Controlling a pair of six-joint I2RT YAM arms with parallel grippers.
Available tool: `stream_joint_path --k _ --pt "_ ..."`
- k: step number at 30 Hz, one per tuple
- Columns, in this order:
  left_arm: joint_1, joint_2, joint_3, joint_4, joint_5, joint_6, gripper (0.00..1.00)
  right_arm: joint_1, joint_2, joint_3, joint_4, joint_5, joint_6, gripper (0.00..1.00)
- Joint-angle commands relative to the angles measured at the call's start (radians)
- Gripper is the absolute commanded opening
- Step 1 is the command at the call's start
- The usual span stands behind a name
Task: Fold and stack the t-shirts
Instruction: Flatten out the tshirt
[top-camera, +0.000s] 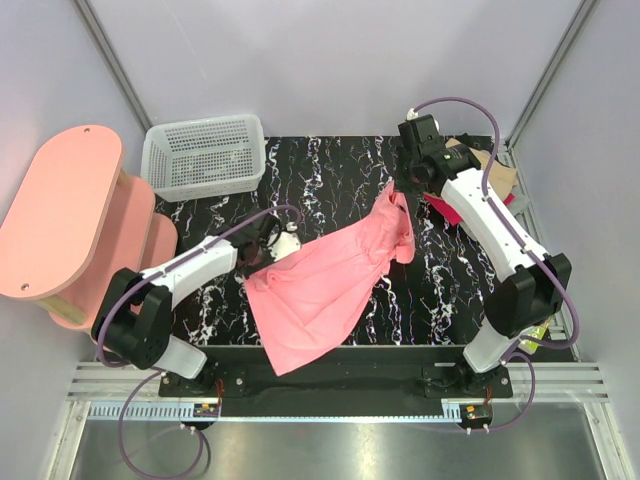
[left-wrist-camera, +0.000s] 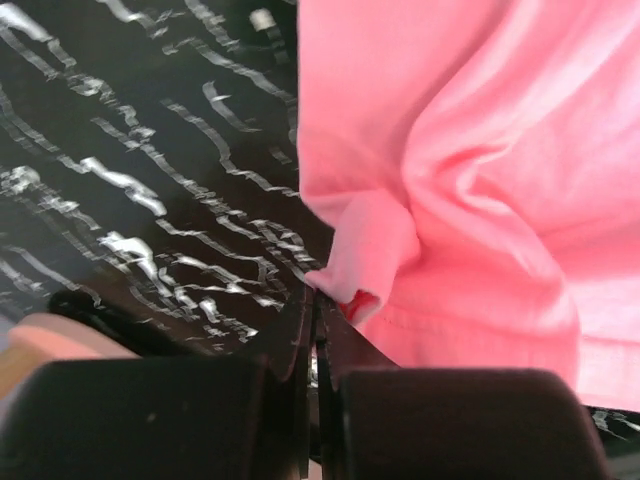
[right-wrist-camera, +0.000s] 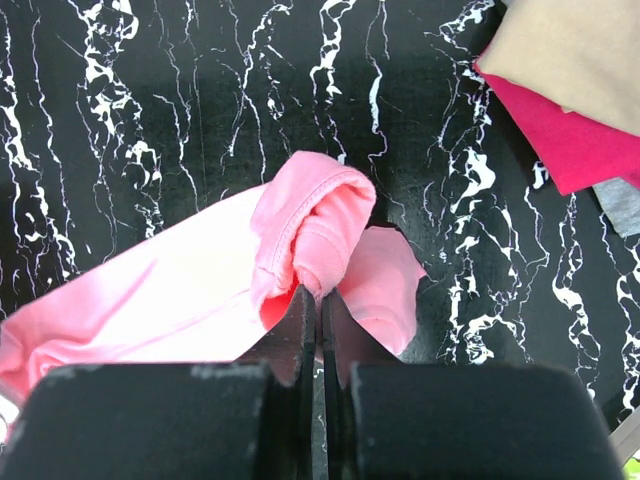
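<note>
The black marbled worktop (top-camera: 340, 165) carries the pink t-shirt (top-camera: 320, 290), stretched diagonally across its middle, one corner reaching past the near edge. At the far right, a tan t-shirt (right-wrist-camera: 575, 50) overlaps a red t-shirt (right-wrist-camera: 575, 140). The left fingers (left-wrist-camera: 318, 305) are clamped on the pink hem, and the right fingers (right-wrist-camera: 320, 300) pinch a bunched fold at its far end.

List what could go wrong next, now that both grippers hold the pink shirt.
1. The left gripper and right gripper each pinch only a small bunched fold of the pink shirt; pulling might slip one free.
2. In the top view the shirt's near end reaches past the table's front edge, so it could snag on the base plate.
3. The folded stack lies close to the right gripper; a swing may knock it.
</note>
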Motion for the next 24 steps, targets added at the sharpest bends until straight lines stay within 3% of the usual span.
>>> stream_joint_path --k 1,2,3,6,7,14,18,24 --pt "0.060 0.018 -0.005 0.101 -0.071 0.090 0.03 -0.018 -0.068 -0.005 0.038 0.011 -0.005 0.00" --pt "0.073 0.035 0.001 0.103 -0.074 0.089 0.14 -0.018 -0.071 -0.007 0.036 0.010 -0.007 0.00" --pt "0.076 0.038 0.004 0.101 -0.071 0.083 0.47 -0.021 -0.070 -0.010 0.036 0.008 -0.008 0.00" --pt "0.076 0.018 0.013 0.101 -0.071 0.081 0.91 -0.024 -0.068 -0.011 0.036 0.001 -0.008 0.00" --pt "0.077 0.010 0.018 0.101 -0.077 0.078 0.98 -0.024 -0.067 -0.011 0.036 -0.001 -0.008 0.00" --pt "0.105 -0.066 0.065 0.056 -0.073 0.063 0.99 -0.026 -0.048 -0.010 0.041 -0.021 -0.007 0.00" --pt "0.096 -0.169 0.150 -0.053 0.033 0.006 0.99 -0.027 -0.042 -0.011 0.044 -0.019 -0.008 0.00" --pt "-0.099 -0.326 0.098 -0.158 0.096 -0.054 0.99 -0.029 -0.035 -0.008 0.042 -0.022 -0.002 0.00"
